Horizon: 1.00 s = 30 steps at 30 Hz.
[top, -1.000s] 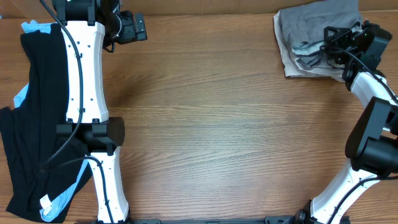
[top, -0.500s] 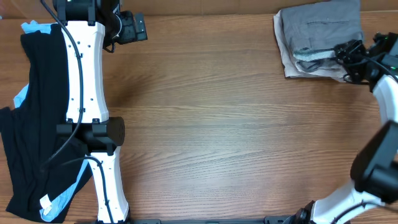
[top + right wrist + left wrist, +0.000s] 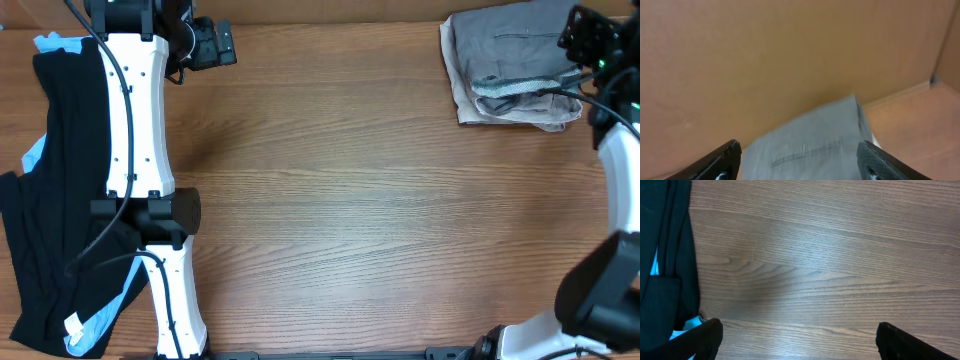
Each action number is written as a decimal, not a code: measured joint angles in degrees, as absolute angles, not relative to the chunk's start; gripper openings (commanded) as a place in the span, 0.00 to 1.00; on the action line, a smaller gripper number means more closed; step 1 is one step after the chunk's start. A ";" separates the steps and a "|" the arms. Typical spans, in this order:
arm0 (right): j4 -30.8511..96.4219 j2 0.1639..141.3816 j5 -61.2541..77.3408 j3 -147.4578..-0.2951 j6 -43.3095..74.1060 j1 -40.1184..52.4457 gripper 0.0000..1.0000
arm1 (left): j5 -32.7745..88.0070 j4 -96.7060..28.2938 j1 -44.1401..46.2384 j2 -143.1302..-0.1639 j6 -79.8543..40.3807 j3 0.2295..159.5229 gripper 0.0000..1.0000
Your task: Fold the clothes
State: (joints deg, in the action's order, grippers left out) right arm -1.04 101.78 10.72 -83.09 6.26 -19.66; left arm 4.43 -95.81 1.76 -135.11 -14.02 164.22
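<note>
Overhead, the wooden table carries long black garments along its left side and the folded grey shorts in the far right corner. They look like light, limp cotton, probably best pinched at the firmer waistband. Left gripper and right gripper both gape, empty.

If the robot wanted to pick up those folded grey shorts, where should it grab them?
Probably the near edge of the grey shorts, where folded layers bunch above the beige shorts. The open right gripper could come from the right and pinch them together.
</note>
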 measured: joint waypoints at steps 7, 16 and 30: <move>-9.93 112.33 6.00 -83.53 0.23 -17.19 0.90 | 4.43 -95.81 1.76 -135.11 -14.02 164.22 1.00; -8.23 128.33 4.23 -85.71 -1.54 -17.23 1.00 | 4.43 -94.50 1.76 -135.11 -14.02 164.22 1.00; 1.87 128.42 4.05 -89.71 -1.72 -17.26 1.00 | 4.43 -93.84 1.76 -135.11 -14.02 164.22 1.00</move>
